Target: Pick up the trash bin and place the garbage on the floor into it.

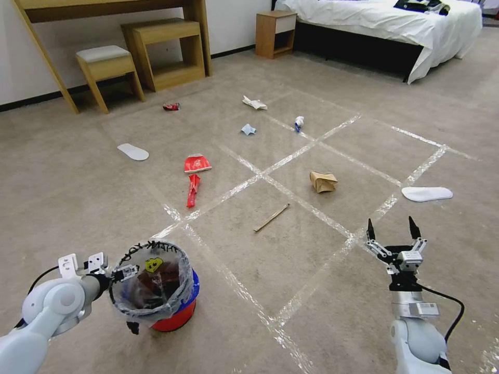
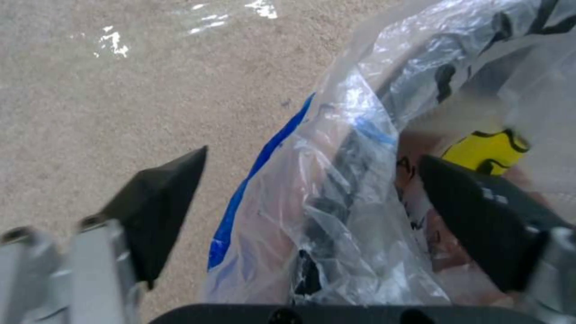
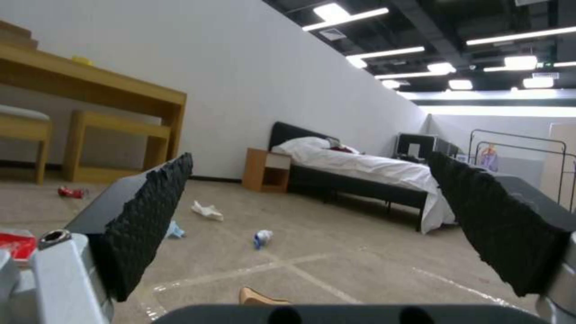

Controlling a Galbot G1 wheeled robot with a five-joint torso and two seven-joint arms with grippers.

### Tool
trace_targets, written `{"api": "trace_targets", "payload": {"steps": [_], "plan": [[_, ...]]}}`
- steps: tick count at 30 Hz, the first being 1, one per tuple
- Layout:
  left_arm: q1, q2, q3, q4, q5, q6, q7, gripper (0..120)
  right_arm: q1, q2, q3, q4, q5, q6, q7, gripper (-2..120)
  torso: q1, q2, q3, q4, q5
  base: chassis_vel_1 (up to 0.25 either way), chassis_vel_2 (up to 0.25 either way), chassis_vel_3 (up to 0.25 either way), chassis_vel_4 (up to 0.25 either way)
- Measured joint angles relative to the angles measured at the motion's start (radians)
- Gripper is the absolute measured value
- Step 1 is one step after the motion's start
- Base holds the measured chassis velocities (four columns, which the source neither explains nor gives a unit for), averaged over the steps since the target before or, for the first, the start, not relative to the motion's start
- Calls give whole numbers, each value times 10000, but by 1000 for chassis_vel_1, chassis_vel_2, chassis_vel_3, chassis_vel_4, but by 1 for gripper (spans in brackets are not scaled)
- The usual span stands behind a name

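- The trash bin (image 1: pixel 156 288) sits on the floor (image 1: pixel 78 197), left and near, its rim and liner straddled by the left gripper (image 2: pixel 312 189), fingers spread and not yet clamped, seemingly set to lift.
- Garbage (image 1: pixel 193 176) lies scattered ahead.
- The right gripper (image 1: pixel 393 232) hovers low, fingers wide, empty.

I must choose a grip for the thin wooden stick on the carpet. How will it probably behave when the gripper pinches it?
The wooden stick looks straight, so probably stiff, and light. It lies flat on the floor, so fingers may slide over it. Pinched hard mid-length, it might snap.
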Motion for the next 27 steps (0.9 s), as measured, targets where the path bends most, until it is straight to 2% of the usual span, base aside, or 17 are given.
{"api": "trace_targets", "payload": {"steps": [2, 3, 5, 6, 8, 9, 11, 12, 15, 16, 20, 23, 27], "plan": [[8, 14, 0, -19, -157, 0, -75, 77, 3, -31, 0, -1, 34, -5, 19, 100, 0, 0, 0, 1, 1, 0, 0, 0, 0], [8, 14, 0, -19, -157, 0, -75, 77, 3, -31, 0, -1, 34, -5, 19, 100, 0, 0, 0, 1, 1, 0, 0, 0, 0], [11, 18, 0, -19, -261, 0, -92, 66, 2, -53, 0, 0, 61, -11, 33, 100, 0, 0, 0, 2, 1, 0, 0, 0, 0], [11, 18, 0, -19, -261, 0, -92, 66, 2, -53, 0, 0, 61, -11, 33, 100, 0, 0, 0, 2, 1, 0, 0, 0, 0], [33, 23, 0, -19, -362, 1, -91, 55, -1, -72, 2, 10, 95, -15, 41, 100, 1, 0, 0, 2, 1, 0, 0, 0, 0], [33, 23, 0, -19, -362, 1, -91, 55, -1, -72, 2, 10, 95, -15, 41, 100, 1, 0, 0, 2, 1, 0, 0, 0, 0], [59, 24, 0, -25, -415, 1, -93, 44, -8, -88, 7, 11, 134, -20, 56, 100, 0, 1, -1, 2, 2, 0, 0, 0, 0], [59, 24, 0, -25, -415, 1, -93, 44, -8, -88, 7, 11, 134, -20, 56, 100, 0, 1, -1, 2, 2, 0, 0, 0, 0], [115, 17, -1, -82, -450, 2, -96, 30, -13, -97, 18, 13, 194, -26, 79, 100, 1, 0, -1, 3, 3, 0, 0, 0, 0], [115, 17, -1, -82, -450, 2, -96, 30, -13, -97, 18, 13, 194, -26, 79, 100, 1, 0, -1, 3, 3, 0, 0, 0, 0], [207, 16, -1, -182, -544, 2, -64, 12, -10, -117, 26, 46, 225, -53, 121, 100, 1, 1, -1, 4, 3, 0, 0, 0, 0], [226, 4, -2, -193, -584, 1, -62, 8, -13, -124, 27, 74, 253, -76, 138, 100, 0, 1, -1, 4, 3, 0, 0, 0, 0], [257, -36, -2, -253, -611, 2, -62, 8, -21, -139, 26, 95, 283, -100, 147, 100, 1, 1, 0, 5, 2, 0, 0, 0, 0]]}}
